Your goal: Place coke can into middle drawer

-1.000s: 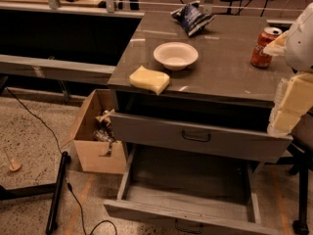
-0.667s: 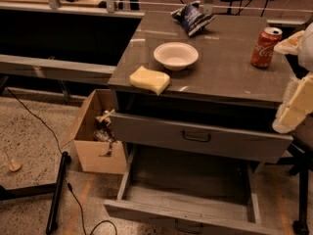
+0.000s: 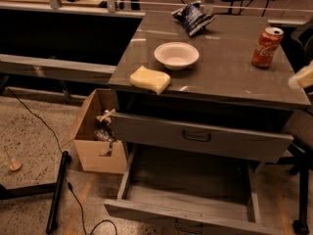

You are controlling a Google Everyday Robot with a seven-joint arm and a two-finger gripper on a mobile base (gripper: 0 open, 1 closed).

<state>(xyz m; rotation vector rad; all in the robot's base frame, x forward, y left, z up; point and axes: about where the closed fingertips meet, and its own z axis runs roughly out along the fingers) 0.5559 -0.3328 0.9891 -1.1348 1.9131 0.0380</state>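
A grey cabinet (image 3: 220, 77) fills most of the view, its flat top glossy under the light. Below the top, the middle drawer (image 3: 190, 199) is pulled far out toward the camera, showing a long bare tray floor, low side walls and a dark handle on its front edge at the bottom of the view. Above it, another drawer front (image 3: 146, 131) with a black bar handle stands slightly out from the cabinet. A cardboard box (image 3: 95, 155) sits on the speckled floor, touching the cabinet's left side, with crumpled things inside (too jumbled to name). A black pole (image 3: 57, 192) lies on the floor left of the box.

On the cabinet top, a blue-and-white snack bag (image 3: 193, 17) lies at the far edge. A white bowl (image 3: 176, 55) stands near the middle, and a yellow sponge (image 3: 150, 79) rests just in front of it at the near left edge. The coke can (image 3: 266, 48) stands upright on the far right part of the top, well apart from the bowl and nowhere near the drawer.

The gripper (image 3: 304, 76) shows only as a pale sliver at the right edge, near the can but apart from it; how its grip stands is impossible to make out.
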